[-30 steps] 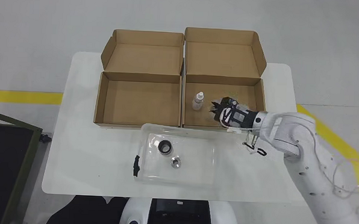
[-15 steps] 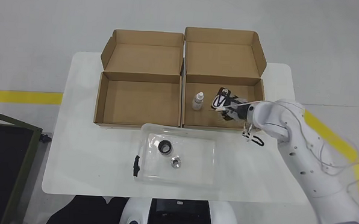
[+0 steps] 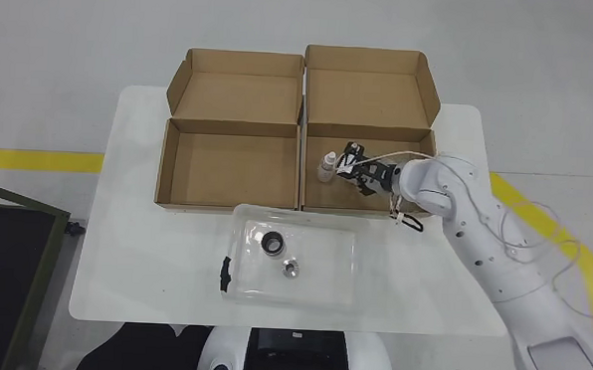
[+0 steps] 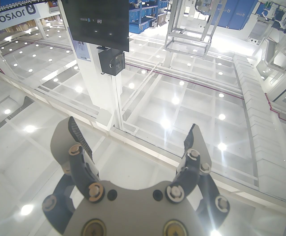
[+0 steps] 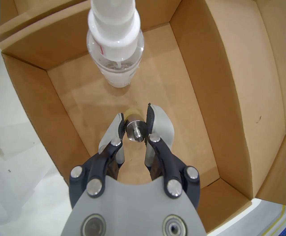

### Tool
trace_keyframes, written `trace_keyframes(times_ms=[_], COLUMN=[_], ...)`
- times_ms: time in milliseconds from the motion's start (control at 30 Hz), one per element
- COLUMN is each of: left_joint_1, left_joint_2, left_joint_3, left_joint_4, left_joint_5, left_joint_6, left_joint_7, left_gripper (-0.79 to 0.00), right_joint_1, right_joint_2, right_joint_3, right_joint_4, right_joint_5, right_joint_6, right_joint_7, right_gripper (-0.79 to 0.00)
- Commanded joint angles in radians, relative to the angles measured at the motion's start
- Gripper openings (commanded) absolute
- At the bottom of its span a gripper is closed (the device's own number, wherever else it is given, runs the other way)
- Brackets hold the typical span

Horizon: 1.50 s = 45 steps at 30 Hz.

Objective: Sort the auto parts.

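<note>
Left arm: the left gripper (image 4: 132, 123) points up at the ceiling (image 4: 190, 93), jaws spread wide with nothing between them.
Right arm: it comes in from the table's (image 3: 124, 267) right side, forearm angled over the front wall of the right box (image 3: 321, 194). The right gripper (image 5: 134, 118) is held well above that box's floor, just beside the bottle (image 3: 327, 164).
Right pincer: closed to a narrow gap on a threaded metal part (image 5: 136, 131), pinching its round body. The threaded stub faces the wrist and a yellowish end faces the box floor; whether it touches the floor cannot be told.
Boxes: two, open, side by side on the far half of the table, the left box (image 3: 232, 170) and the right box.
Tray: one clear tray (image 3: 322, 281) in front of the boxes.
Parts in tray: two, a dark ring (image 3: 272, 243) and, just right of it and nearer the robot, a small metal piece (image 3: 291, 268).
Bottle: one, white-capped, upright at the right box's left side.
Held part: one.
Change: a second ago the right gripper was nearer the box's front right. It has since moved left, close to the bottle. The bottle and tray parts lie as before.
</note>
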Motion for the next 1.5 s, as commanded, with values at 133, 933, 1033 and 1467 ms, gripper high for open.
trace_keyframes(times_ms=[133, 933, 1033, 1467], left_joint_1=[0.000, 0.000, 0.000, 0.000], left_joint_2=[0.000, 0.000, 0.000, 0.000], left_joint_3=[0.000, 0.000, 0.000, 0.000], left_joint_4=[0.000, 0.000, 0.000, 0.000], left_joint_5=[0.000, 0.000, 0.000, 0.000], left_joint_6=[0.000, 0.000, 0.000, 0.000], left_joint_7=[0.000, 0.000, 0.000, 0.000], left_gripper=[0.000, 0.000, 0.000, 0.000], right_joint_1=[0.021, -0.104, -0.154, -0.435], right_joint_2=[-0.010, 0.027, 0.043, 0.098], right_joint_3=[-0.020, 0.108, 0.161, 0.329], right_joint_4=[0.027, -0.222, -0.303, -0.662], right_joint_5=[-0.010, 0.002, 0.023, 0.022], right_joint_6=[0.005, -0.010, -0.026, -0.131], right_joint_7=[0.000, 0.013, 0.010, -0.034], right_gripper=[-0.668, -0.397, -0.394, -0.283])
